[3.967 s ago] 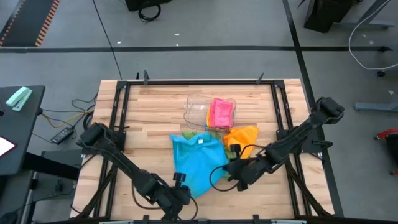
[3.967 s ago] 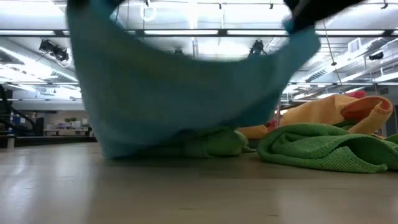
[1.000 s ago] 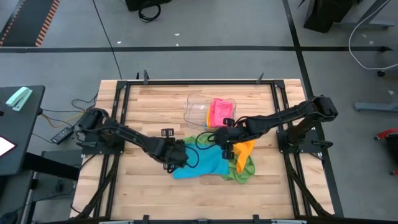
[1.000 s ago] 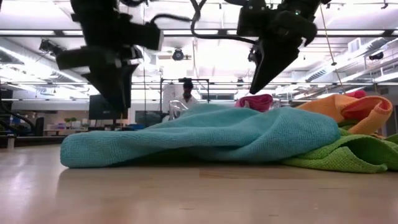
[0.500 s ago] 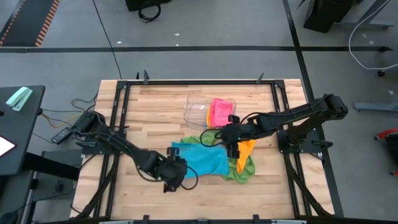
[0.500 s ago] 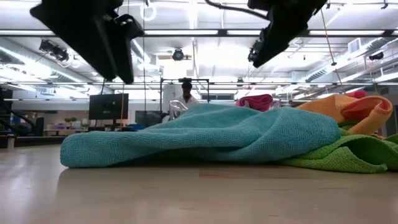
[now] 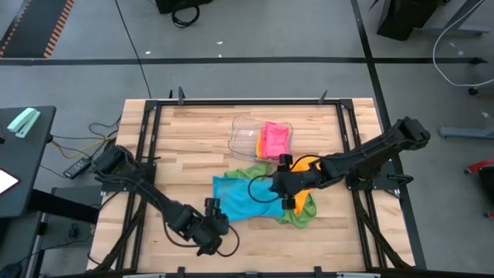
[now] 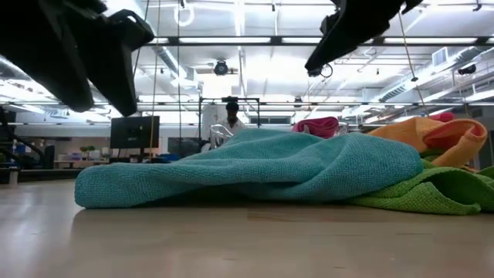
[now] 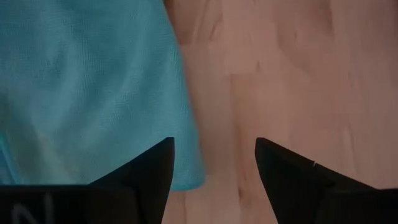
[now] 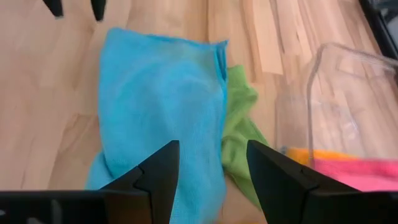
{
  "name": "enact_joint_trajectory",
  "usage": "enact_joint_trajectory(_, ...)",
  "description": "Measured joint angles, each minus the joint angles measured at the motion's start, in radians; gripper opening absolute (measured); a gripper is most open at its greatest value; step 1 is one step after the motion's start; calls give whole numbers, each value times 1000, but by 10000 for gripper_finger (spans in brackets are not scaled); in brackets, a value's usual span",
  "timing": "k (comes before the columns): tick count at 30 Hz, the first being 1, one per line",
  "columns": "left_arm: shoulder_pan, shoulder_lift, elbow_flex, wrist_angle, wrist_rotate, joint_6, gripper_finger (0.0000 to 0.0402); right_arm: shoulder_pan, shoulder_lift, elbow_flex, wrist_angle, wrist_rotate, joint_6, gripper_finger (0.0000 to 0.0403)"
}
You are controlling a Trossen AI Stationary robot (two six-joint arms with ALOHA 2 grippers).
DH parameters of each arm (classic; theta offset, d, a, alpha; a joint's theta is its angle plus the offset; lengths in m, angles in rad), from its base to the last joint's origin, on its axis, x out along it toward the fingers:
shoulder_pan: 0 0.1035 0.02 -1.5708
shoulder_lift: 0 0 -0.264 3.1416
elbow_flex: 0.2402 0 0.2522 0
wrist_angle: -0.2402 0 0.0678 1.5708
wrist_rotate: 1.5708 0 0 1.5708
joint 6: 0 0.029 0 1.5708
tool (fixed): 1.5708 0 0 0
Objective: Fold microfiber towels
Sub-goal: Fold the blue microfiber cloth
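Fold step on the blue towel [image 7: 245, 199], apparently between creases. My left gripper [image 9: 211, 171] hangs with fingers spread and empty, just off the towel's near edge, bare wooden table [image 7: 177, 147] beneath it. My right gripper [image 10: 212, 168] hovers above the same towel, fingers likewise parted and holding nothing. The blue towel lies folded over in a loose oblong, resting partly on the green towel [image 7: 297, 210]; beyond my right gripper sit the orange towel [image 7: 307, 166] and the clear plastic tray [image 7: 245, 133] holding the pink towel [image 7: 275, 139]. Next, I judge, each gripper must descend onto a corner of one short edge, pinch it, and carry it across.
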Motion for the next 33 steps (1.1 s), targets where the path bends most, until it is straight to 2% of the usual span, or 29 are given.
enact_joint_trajectory(3, -4, 0, 0, 2, -3, 0, 220, -3, 0, -47, 68, 21, -23, 196)
enact_joint_trajectory(10, -10, 5, 0, 3, -2, 0, 207, -12, 0, -108, 155, 22, 60, 196)
enact_joint_trajectory(16, -13, 28, 0, 10, -3, 1, 226, 9, 0, -127, 246, 21, 44, 196)
enact_joint_trajectory(24, -25, 70, 0, -5, -16, 47, 247, 13, 0, -127, 260, 20, 44, 196)
enact_joint_trajectory(33, -23, 152, 0, -8, -63, 26, 219, 13, 0, -127, 285, 18, 49, 196)
